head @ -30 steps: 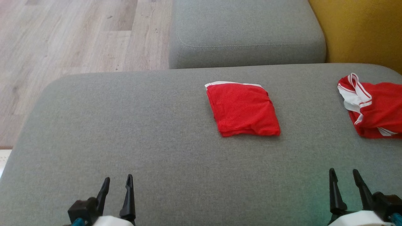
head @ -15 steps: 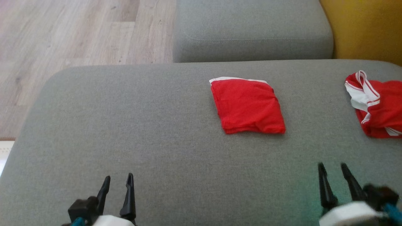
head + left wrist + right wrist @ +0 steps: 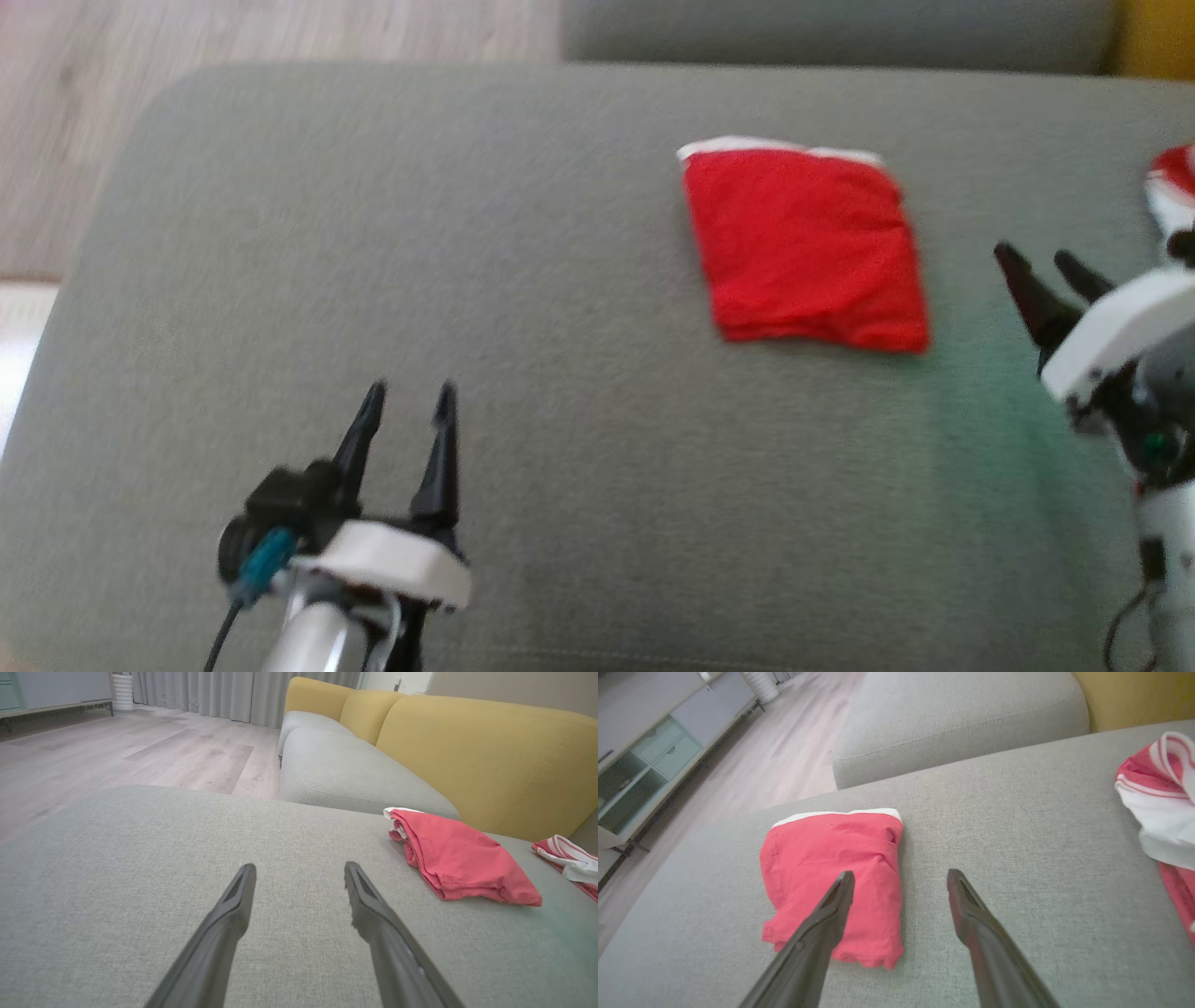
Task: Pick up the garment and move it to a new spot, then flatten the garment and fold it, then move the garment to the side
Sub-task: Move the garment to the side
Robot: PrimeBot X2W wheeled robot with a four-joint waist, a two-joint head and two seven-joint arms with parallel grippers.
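The head camera has tipped down, so the whole scene has slid up the view; beyond that shift, both arms have reached out over the grey seat cushion (image 3: 560, 280). The left claw (image 3: 411, 392), jaws apart and empty, has advanced only a little from the near edge. The folded red garment (image 3: 808, 247) lies unmoved right of the middle, towards the far edge, and looks finished. The right claw (image 3: 1034, 254), also spread and empty, has travelled much further, towards the folded red garment; I judge that one is next to be picked up. The right wrist view shows the white banded folds of the crumpled red-and-white garment at the cushion's right end, which the head view cuts off; the left wrist view shows the yellow backrest (image 3: 490, 760) behind.
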